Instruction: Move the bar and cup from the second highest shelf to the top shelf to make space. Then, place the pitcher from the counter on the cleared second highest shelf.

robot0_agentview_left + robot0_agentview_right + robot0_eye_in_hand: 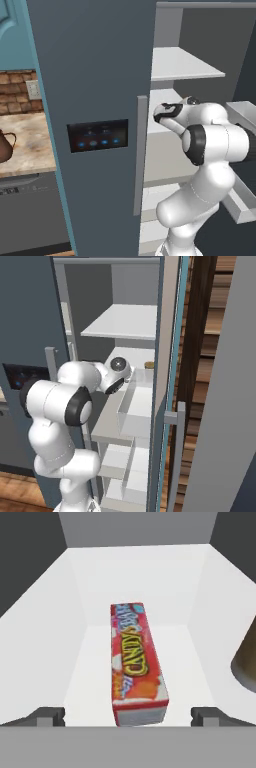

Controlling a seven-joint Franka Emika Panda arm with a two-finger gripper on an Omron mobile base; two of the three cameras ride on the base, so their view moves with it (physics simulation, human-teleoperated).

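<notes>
End effector [128,716] is wide open and holds nothing; in the hand view its two dark finger tips stand far apart at the bottom, one on each side of the near end of the small red rectangular candy bar [136,662] with yellow letters and a pale end. The bar lies flat on the light grey-white slab of the second highest shelf [100,587], lengthwise away from the hand and apart from the walls.

I judge the bar to be light and stiff, like a small carton, and probably with a smooth wrapper, so it may slip if it is squeezed only at one corner. The best hold seems across its two long sides, near the middle, where the narrow width fits easily between the open fingers.

At the right edge of the hand view a tan curved shape [247,662] is cut off; it is probably the small tan tumbler cup, near the bar but not touching it, and its rim is not visible. In the left base view the white arm reaches into the tall grey cabinet and its hand is visible just to the right of the door edge. The reddish-brown clay pitcher [4,146] stands on the mottled stone desk [30,145], half cut off by the picture edge. The top shelf [182,65] looks bare, though its back part is hard to see.
</notes>
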